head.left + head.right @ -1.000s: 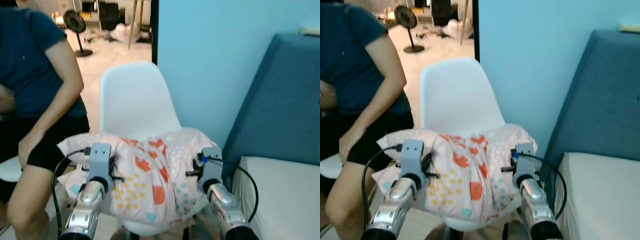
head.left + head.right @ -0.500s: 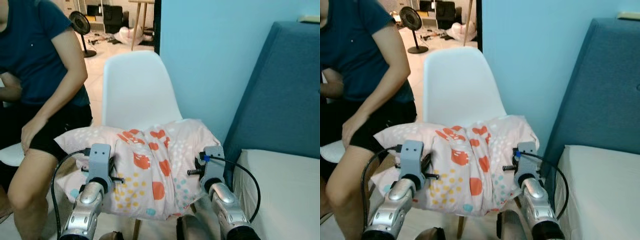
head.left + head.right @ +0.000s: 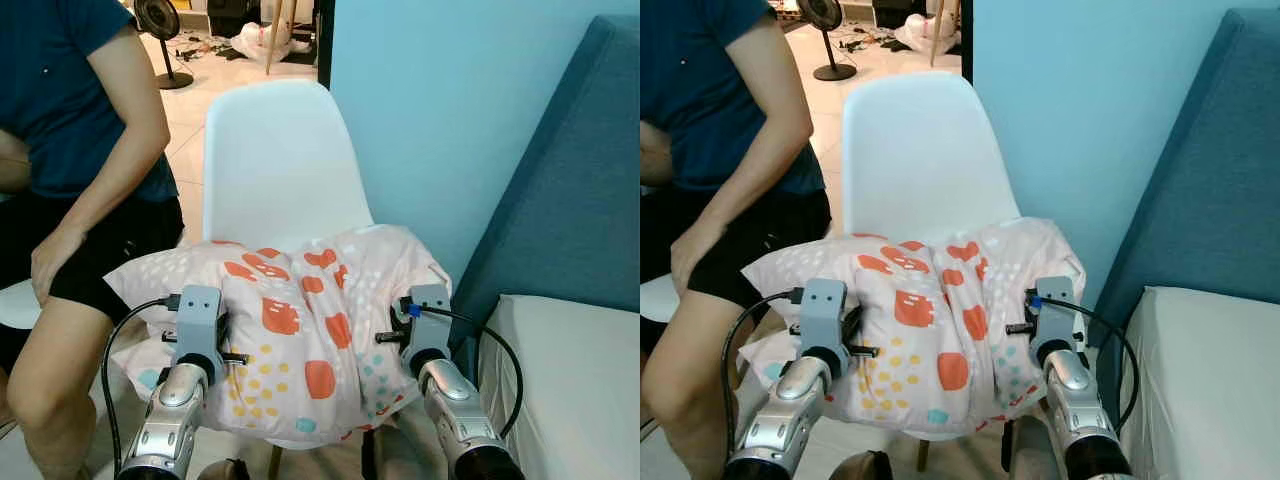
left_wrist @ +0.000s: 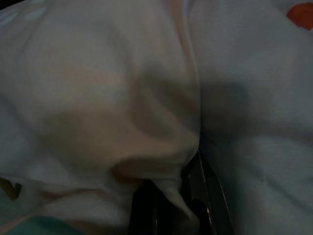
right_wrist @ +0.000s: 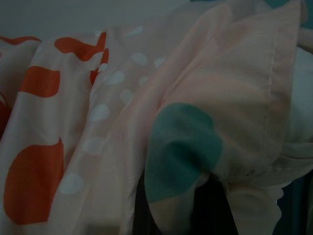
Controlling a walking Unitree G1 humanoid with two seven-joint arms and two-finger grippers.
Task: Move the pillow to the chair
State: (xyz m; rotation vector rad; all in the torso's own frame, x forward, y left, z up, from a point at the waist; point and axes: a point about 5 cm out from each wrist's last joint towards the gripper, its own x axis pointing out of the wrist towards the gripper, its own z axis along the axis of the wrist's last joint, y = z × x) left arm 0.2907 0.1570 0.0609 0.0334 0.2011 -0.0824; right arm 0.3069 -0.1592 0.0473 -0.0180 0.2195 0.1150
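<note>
Pillow (image 3: 300,330) — pink, orange and teal spots — lies over seat of white chair (image 3: 275,170), front edge overhanging. Left tool (image 4: 171,205) pinching fabric fold; right tool (image 5: 195,205) buried in cover, fingers pressed on cloth. Two-sided grip keeps soft bulk level for set-down. Person (image 3: 70,150) sits just beside, left. Blue sofa (image 3: 570,230) right.

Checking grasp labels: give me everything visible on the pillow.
The pillow is soft, pale pink fabric printed with orange shapes, white and yellow dots and teal spots, crumpled. It lies over the seat of the white chair, near edge overhanging. The left gripper and right gripper each pinch a fold of it.
</note>
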